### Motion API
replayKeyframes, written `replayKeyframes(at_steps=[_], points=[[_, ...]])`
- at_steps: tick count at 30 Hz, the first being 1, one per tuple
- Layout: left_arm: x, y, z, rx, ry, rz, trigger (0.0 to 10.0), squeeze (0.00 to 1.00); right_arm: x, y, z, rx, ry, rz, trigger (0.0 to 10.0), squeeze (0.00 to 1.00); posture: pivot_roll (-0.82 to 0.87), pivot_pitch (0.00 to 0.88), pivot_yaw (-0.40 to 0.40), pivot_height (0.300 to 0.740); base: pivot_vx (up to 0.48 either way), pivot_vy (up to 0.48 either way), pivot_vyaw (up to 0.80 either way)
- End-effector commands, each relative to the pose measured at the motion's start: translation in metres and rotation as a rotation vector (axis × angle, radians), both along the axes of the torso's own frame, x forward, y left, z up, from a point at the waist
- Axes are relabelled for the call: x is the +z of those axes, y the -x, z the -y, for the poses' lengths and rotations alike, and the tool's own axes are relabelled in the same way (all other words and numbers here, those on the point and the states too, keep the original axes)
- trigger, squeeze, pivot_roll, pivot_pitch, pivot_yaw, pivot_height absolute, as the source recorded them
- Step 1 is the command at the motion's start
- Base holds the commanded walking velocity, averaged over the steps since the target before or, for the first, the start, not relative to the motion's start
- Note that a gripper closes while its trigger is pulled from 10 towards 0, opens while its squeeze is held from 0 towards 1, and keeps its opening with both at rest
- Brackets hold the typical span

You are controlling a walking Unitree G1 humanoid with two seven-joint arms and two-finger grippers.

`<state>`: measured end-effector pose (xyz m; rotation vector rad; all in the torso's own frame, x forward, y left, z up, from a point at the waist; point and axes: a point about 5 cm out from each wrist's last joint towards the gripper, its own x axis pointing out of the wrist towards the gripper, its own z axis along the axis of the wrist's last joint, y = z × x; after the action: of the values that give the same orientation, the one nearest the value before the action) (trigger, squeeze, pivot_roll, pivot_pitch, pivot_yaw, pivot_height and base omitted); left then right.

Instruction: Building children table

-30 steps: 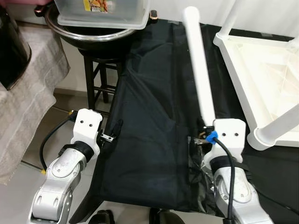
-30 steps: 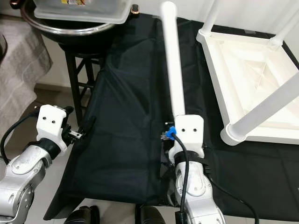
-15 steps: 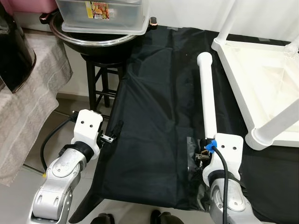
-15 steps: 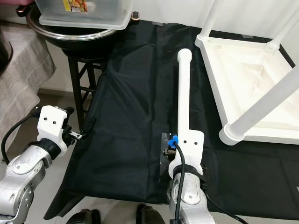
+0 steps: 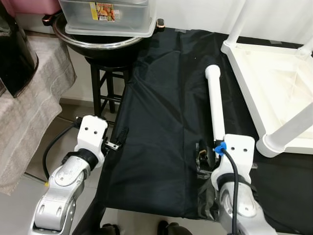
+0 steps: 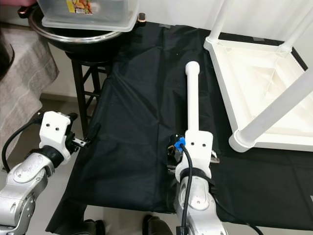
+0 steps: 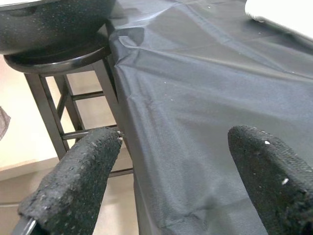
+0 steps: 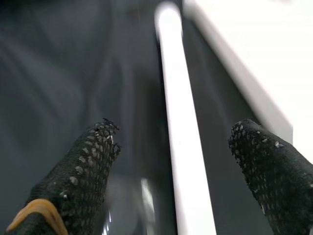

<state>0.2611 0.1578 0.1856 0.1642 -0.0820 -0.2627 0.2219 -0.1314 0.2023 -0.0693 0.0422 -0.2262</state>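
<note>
A white table leg (image 5: 214, 104) lies on the black cloth (image 5: 156, 122), its long axis running straight away from the right tool (image 8: 176, 161), whose open fingers straddle its near end without gripping; the open, empty left tool (image 7: 166, 176) sits well left.

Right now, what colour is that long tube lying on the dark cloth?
The tube is plain white, clearest in the right eye view.
</note>
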Motion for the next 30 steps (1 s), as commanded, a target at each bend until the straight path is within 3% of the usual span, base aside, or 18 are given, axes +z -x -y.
replayKeyframes(at_steps=[1, 8, 9, 10, 12, 13, 14, 15, 17, 19, 24, 26, 30], points=[[-0.006, 0.001, -0.003, 0.005, -0.011, -0.023, 10.0, 0.0, 0.008, -0.001, 0.001, -0.02, 0.022, 0.054, 10.0, 0.0, 0.09, 0.179, -0.071, 0.74, 0.0, 0.0, 0.0], [-0.007, 0.001, -0.003, 0.007, -0.01, -0.024, 10.0, 0.0, 0.021, -0.041, 0.015, -0.061, 0.041, 0.11, 10.0, 0.0, 0.09, 0.175, -0.071, 0.74, 0.0, 0.0, 0.0], [-0.007, 0.001, -0.003, 0.007, -0.01, -0.024, 10.0, 0.0, 0.021, -0.041, 0.015, -0.061, 0.041, 0.11, 10.0, 0.0, 0.09, 0.175, -0.071, 0.74, 0.0, 0.0, 0.0], [-0.007, 0.001, -0.002, 0.006, -0.008, -0.023, 10.0, 0.0, 0.019, -0.054, 0.024, -0.109, 0.055, 0.085, 10.0, 0.0, 0.09, 0.176, -0.07, 0.74, 0.0, 0.0, 0.0], [-0.007, 0.001, -0.002, 0.006, -0.008, -0.023, 10.0, 0.0, 0.019, -0.054, 0.024, -0.109, 0.055, 0.085, 10.0, 0.0, 0.09, 0.176, -0.07, 0.74, 0.0, 0.0, 0.0], [-0.007, 0.001, -0.001, 0.004, -0.005, -0.021, 10.0, 0.0, 0.016, -0.069, 0.039, -0.179, 0.064, 0.052, 10.0, 0.0, 0.1, 0.175, -0.078, 0.74, 0.0, 0.0, 0.0], [-0.007, 0.001, -0.001, 0.004, -0.005, -0.021, 10.0, 0.0, 0.016, -0.069, 0.039, -0.179, 0.064, 0.052, 10.0, 0.0, 0.1, 0.175, -0.078, 0.74, 0.0, 0.0, 0.0], [-0.007, 0.002, -0.001, 0.005, -0.005, -0.024, 10.0, 0.0, 0.013, -0.086, 0.056, -0.256, 0.065, 0.008, 10.0, 0.0, 0.1, 0.178, -0.076, 0.74, 0.0, 0.0, 0.0], [-0.007, 0.002, -0.001, 0.005, -0.005, -0.024, 10.0, 0.0, 0.013, -0.086, 0.056, -0.256, 0.065, 0.008, 10.0, 0.0, 0.1, 0.178, -0.076, 0.74, 0.0, 0.0, 0.0], [-0.008, 0.003, -0.001, 0.005, -0.006, -0.027, 10.0, 0.0, 0.006, -0.114, 0.083, -0.358, -0.022, -0.084, 10.0, 0.0, 0.1, 0.183, -0.08, 0.74, 0.0, 0.0, 0.0], [-0.007, 0.004, 0.0, 0.004, -0.008, -0.028, 10.0, 0.0, 0.007, -0.137, 0.099, -0.391, -0.095, -0.109, 10.0, 0.0, 0.11, 0.191, -0.084, 0.74, 0.0, 0.0, 0.0], [-0.007, 0.004, 0.0, 0.004, -0.008, -0.028, 10.0, 0.0, 0.007, -0.137, 0.099, -0.391, -0.095, -0.109, 10.0, 0.0, 0.11, 0.191, -0.084, 0.74, 0.0, 0.0, 0.0], [-0.008, 0.007, 0.0, 0.004, -0.008, -0.032, 10.0, 0.0, 0.012, -0.153, 0.111, -0.444, -0.19, -0.114, 10.0, 0.0, 0.11, 0.204, -0.092, 0.74, 0.0, 0.0, 0.0]])
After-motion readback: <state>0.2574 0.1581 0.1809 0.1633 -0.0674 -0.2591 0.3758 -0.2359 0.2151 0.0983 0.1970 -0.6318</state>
